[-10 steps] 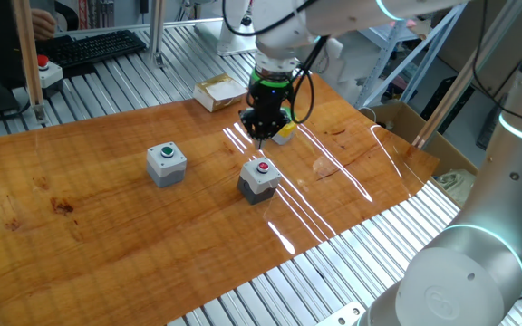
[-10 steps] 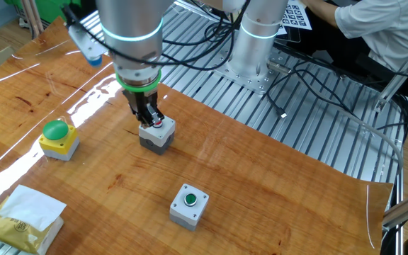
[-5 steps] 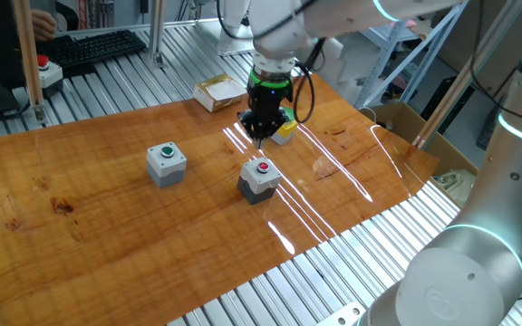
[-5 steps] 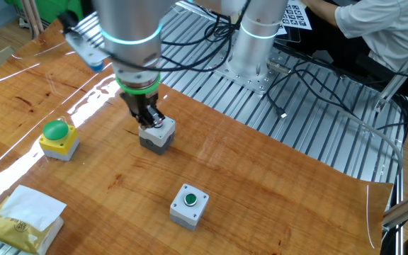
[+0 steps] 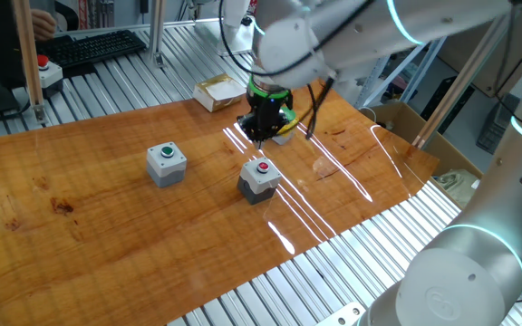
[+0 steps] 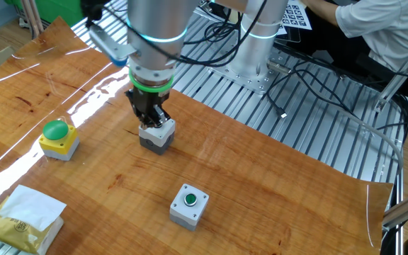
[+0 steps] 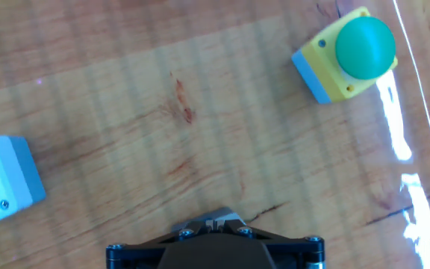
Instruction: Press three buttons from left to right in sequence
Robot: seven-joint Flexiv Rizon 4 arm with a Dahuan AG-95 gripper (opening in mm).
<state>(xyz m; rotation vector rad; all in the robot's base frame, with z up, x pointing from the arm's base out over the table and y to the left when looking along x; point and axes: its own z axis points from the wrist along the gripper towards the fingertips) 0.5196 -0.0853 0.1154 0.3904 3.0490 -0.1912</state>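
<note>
The light grey box with a green cap [image 5: 166, 163] [image 6: 190, 205] stands on the wooden table. The dark grey box with a red cap [image 5: 259, 178] [image 6: 157, 136] is in the middle. The yellow box with a green dome [image 6: 57, 138] [image 7: 349, 56] is partly hidden behind the hand in one fixed view [image 5: 285, 133]. My gripper [image 5: 260, 138] [image 6: 149, 119] [image 7: 216, 220] points down just above the dark grey box, on the side toward the yellow one, fingertips together. In the hand view a grey box [image 7: 6, 190] is cut off by the left edge.
A yellow and white packet [image 5: 217, 91] [image 6: 21, 216] lies near the table's edge beyond the yellow box. A pale box with a red mushroom button [image 5: 45, 72] and a keyboard [image 5: 98, 45] sit off the wooden top. A cardboard box [image 5: 406, 122] stands beside the table.
The arm's upper links have swung round above the hand. The fingertips have shifted slightly and now hide the red cap in the other fixed view. The boxes have not moved.
</note>
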